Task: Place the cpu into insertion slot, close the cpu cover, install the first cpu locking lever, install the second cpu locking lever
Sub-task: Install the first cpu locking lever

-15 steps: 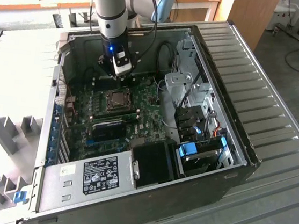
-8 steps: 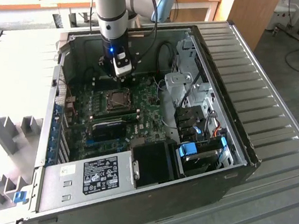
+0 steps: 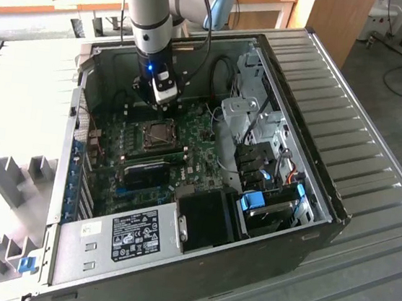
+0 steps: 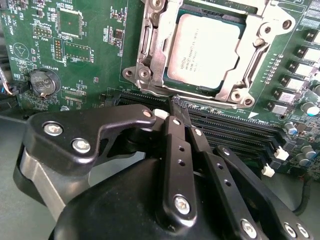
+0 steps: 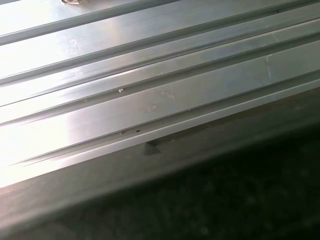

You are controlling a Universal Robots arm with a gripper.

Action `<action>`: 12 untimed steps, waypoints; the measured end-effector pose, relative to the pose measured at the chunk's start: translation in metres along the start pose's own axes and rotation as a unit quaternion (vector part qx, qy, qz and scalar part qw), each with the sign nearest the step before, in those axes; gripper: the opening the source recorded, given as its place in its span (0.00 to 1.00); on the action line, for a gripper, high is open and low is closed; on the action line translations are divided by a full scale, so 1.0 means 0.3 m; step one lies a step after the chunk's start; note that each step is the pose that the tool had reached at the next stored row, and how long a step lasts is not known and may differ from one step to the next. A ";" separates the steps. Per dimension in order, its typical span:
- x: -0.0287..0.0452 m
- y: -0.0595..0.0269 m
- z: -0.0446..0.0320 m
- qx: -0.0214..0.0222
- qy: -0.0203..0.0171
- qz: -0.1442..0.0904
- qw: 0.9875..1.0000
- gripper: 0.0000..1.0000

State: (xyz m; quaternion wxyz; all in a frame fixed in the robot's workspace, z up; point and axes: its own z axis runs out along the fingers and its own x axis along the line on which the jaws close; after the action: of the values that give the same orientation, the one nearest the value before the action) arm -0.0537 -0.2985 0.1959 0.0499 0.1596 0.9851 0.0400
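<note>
I see flat matte-silver cpu [image 4: 202,50] seated under the grey steel cpu cover [image 4: 152,55]; black fingers [image 4: 175,150] clenched together.

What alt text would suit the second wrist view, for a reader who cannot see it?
The small square silver-tan cpu sits in the black-framed insertion slot, with the thin grey metal cpu cover lying around it on a green circuit board. The black tool, shut and empty, hangs near the long black memory slots.

Ribbed, perhaps aluminium table [image 3: 385,128], open computer case [image 3: 282,238] on it
</note>
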 end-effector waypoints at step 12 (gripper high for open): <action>0.000 0.000 0.000 0.000 0.000 0.000 1.000 0.10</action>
State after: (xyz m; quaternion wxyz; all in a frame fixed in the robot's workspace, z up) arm -0.0537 -0.2985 0.1957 0.0499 0.1592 0.9852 0.0400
